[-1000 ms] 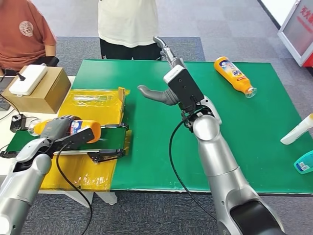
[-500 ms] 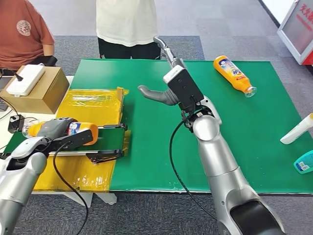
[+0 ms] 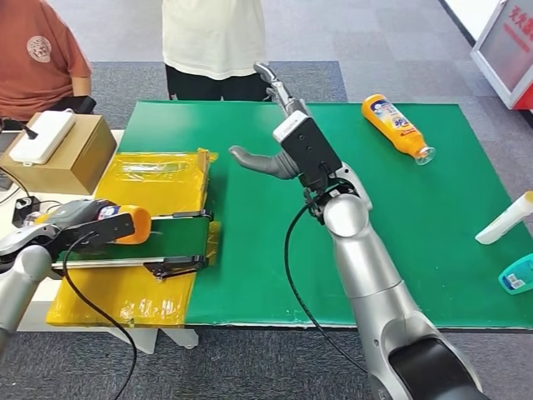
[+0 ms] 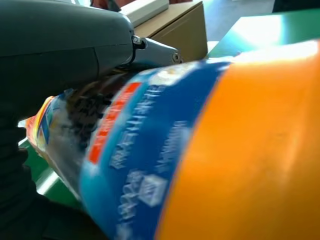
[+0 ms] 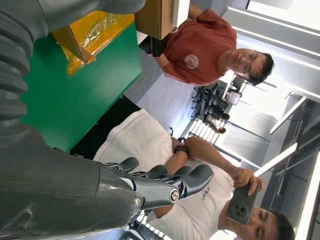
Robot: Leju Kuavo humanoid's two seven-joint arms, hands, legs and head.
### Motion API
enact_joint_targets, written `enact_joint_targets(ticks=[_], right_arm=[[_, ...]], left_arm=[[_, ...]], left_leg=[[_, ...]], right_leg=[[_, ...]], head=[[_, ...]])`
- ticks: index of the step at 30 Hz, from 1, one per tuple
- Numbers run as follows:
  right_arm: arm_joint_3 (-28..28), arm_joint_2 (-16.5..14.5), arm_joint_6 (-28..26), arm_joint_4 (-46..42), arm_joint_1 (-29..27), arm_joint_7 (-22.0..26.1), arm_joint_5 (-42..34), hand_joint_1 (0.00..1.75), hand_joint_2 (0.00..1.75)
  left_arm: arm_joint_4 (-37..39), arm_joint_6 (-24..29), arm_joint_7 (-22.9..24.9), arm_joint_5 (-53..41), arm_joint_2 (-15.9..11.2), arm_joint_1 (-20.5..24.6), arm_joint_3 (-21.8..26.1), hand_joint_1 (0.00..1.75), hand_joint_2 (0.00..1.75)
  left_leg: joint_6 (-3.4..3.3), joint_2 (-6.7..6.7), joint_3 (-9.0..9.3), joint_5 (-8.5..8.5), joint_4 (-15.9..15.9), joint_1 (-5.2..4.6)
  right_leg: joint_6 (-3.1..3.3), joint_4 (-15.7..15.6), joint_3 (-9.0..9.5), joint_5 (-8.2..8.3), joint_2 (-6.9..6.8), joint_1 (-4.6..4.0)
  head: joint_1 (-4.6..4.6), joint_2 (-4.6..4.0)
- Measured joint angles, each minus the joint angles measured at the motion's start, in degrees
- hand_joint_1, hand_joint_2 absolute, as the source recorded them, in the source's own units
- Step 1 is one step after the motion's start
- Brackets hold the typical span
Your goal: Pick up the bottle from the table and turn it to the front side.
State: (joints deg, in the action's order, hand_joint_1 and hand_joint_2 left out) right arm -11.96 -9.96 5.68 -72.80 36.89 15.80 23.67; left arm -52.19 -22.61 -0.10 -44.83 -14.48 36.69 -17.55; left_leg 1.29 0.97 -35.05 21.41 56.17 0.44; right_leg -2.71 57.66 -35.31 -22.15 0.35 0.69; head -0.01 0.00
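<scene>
1. Bench (image 3: 264, 267): green top, with a yellow wrapped box (image 3: 160, 179) at its left part and a small black-framed conveyor (image 3: 170, 242) with a green belt lying across that box.
2. Cardboard box (image 3: 69, 154) off the bench's left end, carrying a white flat device (image 3: 44, 136).
3. Second orange bottle (image 3: 396, 125) lying on its side near the far right corner of the bench, well apart from both hands.
4. White bottle (image 3: 505, 218) and teal container (image 3: 516, 275) at the right edge of the bench.
5. Two persons beyond the far edge: one in a white shirt (image 3: 213, 37) directly behind the raised right hand, one in a red shirt (image 3: 37, 58) at far left.
6. Left hand (image 3: 78, 221): clamped around the bottle (image 3: 129, 225), held lying sideways above the left end of the conveyor, orange base pointing toward the bench centre; blue-and-red label turned to the wrist camera.
7. Right hand (image 3: 276, 125): raised over the middle of the bench, fingers held close together, thumb out to the side, holding nothing.
8. Change since one second ago: left hand and bottle shifted leftward, away from the bench centre; right hand nearly unmoved.
</scene>
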Motion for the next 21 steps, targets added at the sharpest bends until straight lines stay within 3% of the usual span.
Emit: enact_joint_targets(ticks=[21], right_arm=[[-0.7, -0.2, -0.4, 2.0, 0.1, 0.0, -0.4, 0.00, 1.75]], left_arm=[[1.7, 2.3, 0.6, 7.0, -4.3, -1.3, -1.8, 0.00, 1.75]], left_leg=[[0.08, -0.02, -0.01, -0.01, 0.0, 0.02]], right_leg=[[0.08, 0.0, -0.03, -0.05, 0.01, -0.02]], head=[[0.00, 0.00]])
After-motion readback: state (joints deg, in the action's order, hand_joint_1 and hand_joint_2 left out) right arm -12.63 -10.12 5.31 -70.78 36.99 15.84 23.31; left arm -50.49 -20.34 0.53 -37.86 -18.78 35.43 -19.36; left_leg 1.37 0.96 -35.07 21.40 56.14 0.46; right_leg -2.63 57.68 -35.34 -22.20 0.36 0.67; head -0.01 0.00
